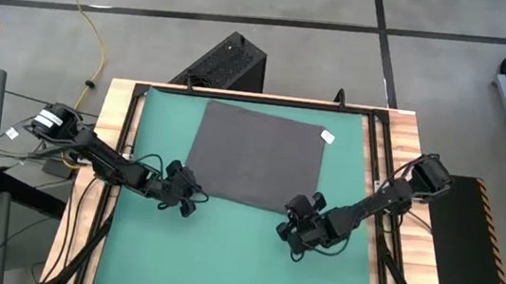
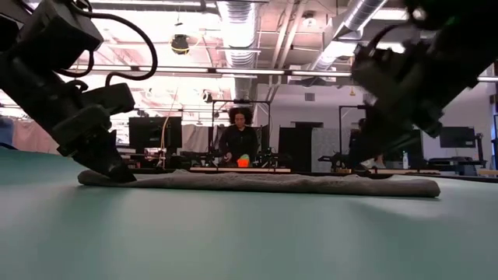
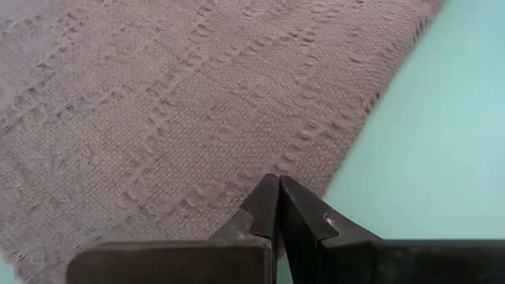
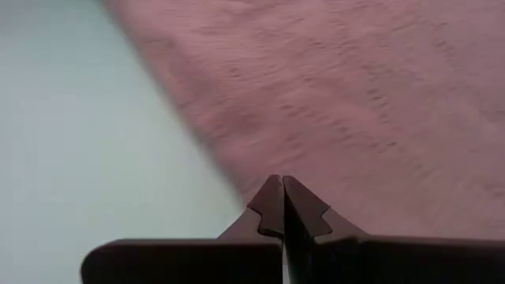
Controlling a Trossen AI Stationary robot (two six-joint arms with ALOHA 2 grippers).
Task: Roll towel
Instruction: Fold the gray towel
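So far: nothing is rolled yet, by my reading; the towel (image 1: pixel 259 157) lies spread flat, with no curl or fold showing along any edge.
Towel place: on the green mat (image 1: pixel 230 259), toward the far half of it, turned a little askew, its white tag (image 1: pixel 327 137) at the far right corner.
Left to do: the whole roll, I judge: lift the near edge, turn it over and keep rolling toward the far side.
Left gripper: the left gripper (image 1: pixel 186 198) sits low at the towel's near left corner; its wrist view shows the fingers (image 3: pixel 267 207) pressed together, tips right at the cloth's edge.
Left hold: I cannot tell whether any cloth is pinched; the tips look to rest on or just at the hem.
Right gripper: the right gripper (image 1: pixel 302 226) is at the near right corner, fingers (image 4: pixel 272 207) likewise together, tips at the towel's border.
Right hold: no fold of cloth shows between them.
Low view: both arms come down to the towel's two ends, the cloth lying as one thin flat strip on the mat.
Room: a person sits at a desk far behind the table.
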